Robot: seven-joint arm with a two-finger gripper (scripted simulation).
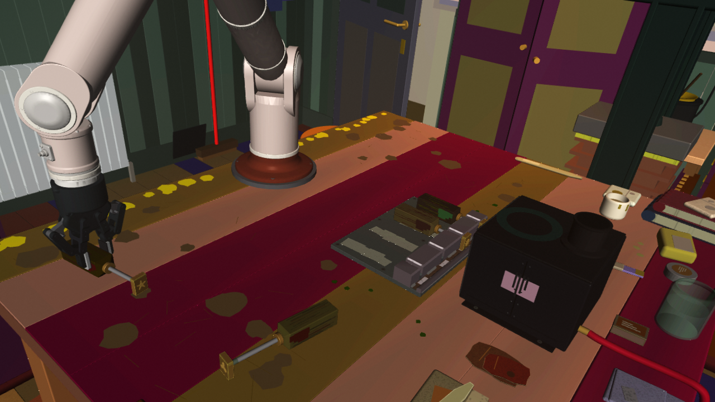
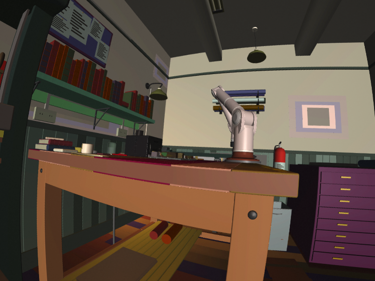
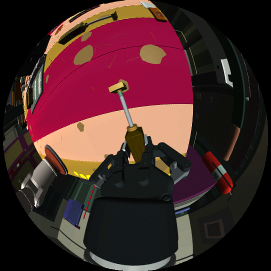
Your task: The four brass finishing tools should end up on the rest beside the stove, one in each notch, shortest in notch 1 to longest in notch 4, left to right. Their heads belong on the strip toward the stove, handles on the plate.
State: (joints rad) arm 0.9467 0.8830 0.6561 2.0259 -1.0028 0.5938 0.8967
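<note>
My gripper [image 1: 86, 250] [image 3: 133, 156] is at the near left corner of the bench. Its fingers are closed on the wooden handle of a brass finishing tool [image 1: 107, 267] [image 3: 131, 131]. The tool lies on the bench, its shaft pointing out to a star-stamped head [image 1: 140, 285] [image 3: 118, 87]. A second tool [image 1: 285, 332] lies on the bench toward the front, its head [image 1: 226, 363] pointing left. The rest [image 1: 407, 240] sits beside the black stove [image 1: 540, 270]. Two tools [image 1: 430, 212] lie in its far notches. The near notches are empty.
The bench's left edge runs just beside my gripper. The arm's base [image 1: 273, 167] stands at the back. A jar [image 1: 685, 307], a cup [image 1: 616, 202], books and small items crowd the right end. A red hose [image 1: 645, 362] leaves the stove.
</note>
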